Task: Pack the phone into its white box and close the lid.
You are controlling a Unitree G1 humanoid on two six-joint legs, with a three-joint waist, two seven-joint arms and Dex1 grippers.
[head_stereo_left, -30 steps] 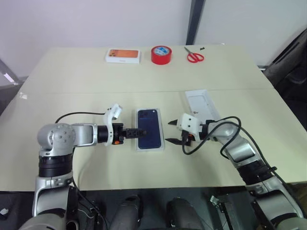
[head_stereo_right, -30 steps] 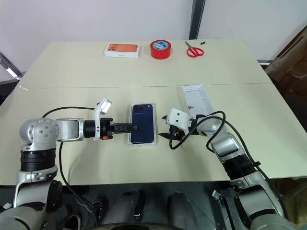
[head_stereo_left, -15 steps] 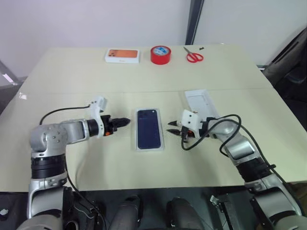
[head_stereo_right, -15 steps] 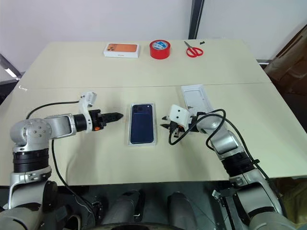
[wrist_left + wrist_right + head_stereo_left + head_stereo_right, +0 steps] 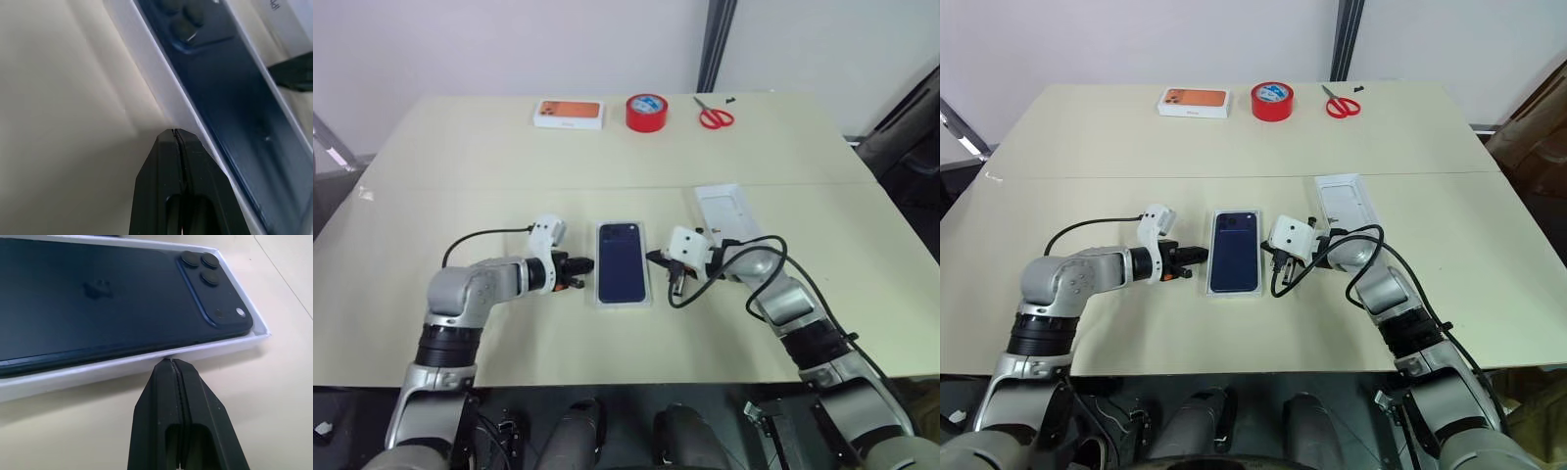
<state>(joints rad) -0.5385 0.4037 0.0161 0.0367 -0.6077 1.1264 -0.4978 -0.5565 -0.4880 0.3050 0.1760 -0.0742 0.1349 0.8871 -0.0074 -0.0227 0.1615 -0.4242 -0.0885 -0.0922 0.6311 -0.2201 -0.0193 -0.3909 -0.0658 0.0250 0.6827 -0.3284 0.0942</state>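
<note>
A: Where is the phone (image 5: pixel 623 262)?

B: Middle of the left eye frame, lying back-up inside the white box (image 5: pixel 648 295), whose thin rim shows all round it. Its camera cluster sits at the upper-left corner of the phone, toward the far side of the table (image 5: pixel 460 166).

A: And the lid (image 5: pixel 727 211)?

B: Right of centre, flat on the table, just beyond the right arm. From here I cannot tell which face is up. It is apart from the box.

A: What are the claws doing?

B: The left gripper (image 5: pixel 587 265) is pinched fully together and empty, its tip at the box's left long side. In the left wrist view the two fingers (image 5: pixel 168 166) meet with only a seam between them, the tip right against the white rim. The right gripper (image 5: pixel 653 258) is likewise pressed together with nothing between its fingers, at the box's right long side; its wrist view shows the closed tip (image 5: pixel 168 382) up against the white wall, near the camera end of the phone.

A: Anything else on the table?

B: Along the top of the frame, well apart from the phone: a white box with an orange picture (image 5: pixel 569 114), a red roll of tape (image 5: pixel 647 112) and red-handled scissors (image 5: pixel 714 117), left to right.
</note>
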